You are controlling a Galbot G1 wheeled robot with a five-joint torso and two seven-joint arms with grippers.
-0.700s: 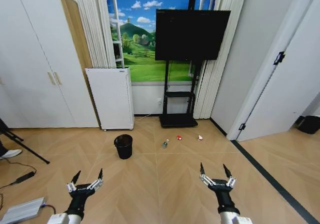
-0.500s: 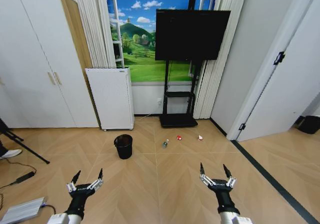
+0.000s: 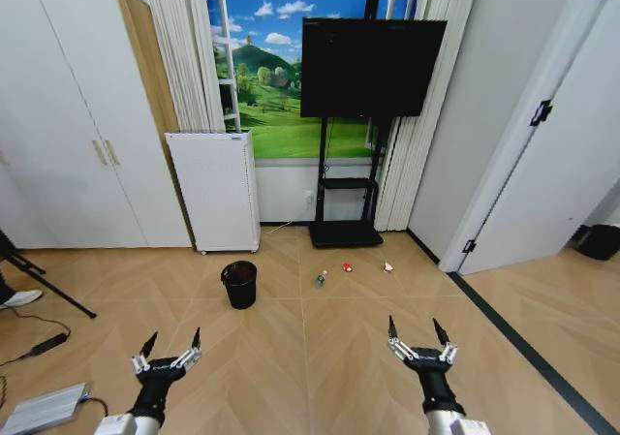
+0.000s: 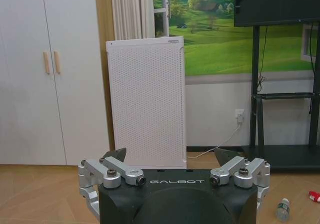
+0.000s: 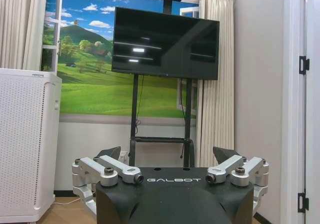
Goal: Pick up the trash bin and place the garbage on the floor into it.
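Both sets of fingers spread wide, holding nothing: left gripper (image 3: 171, 341) and right gripper (image 3: 416, 330) hang low over bare wood floor (image 3: 291, 357), well short of the task items. Bin (image 3: 239, 284): small black round, slightly tapered, upright with open rim, on the floor just in front of the white cabinet (image 3: 215, 189). Garbage in a loose row to its right, near the TV stand (image 3: 345, 233): greenish bottle (image 3: 319, 279) nearest the bin, then two red-and-white scraps (image 3: 347, 267) (image 3: 387, 267).

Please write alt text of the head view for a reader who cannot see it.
A small black trash bin stands on the wood floor, with three garbage pieces to its right before a TV stand. Left end effector and right end effector hover open in the foreground.
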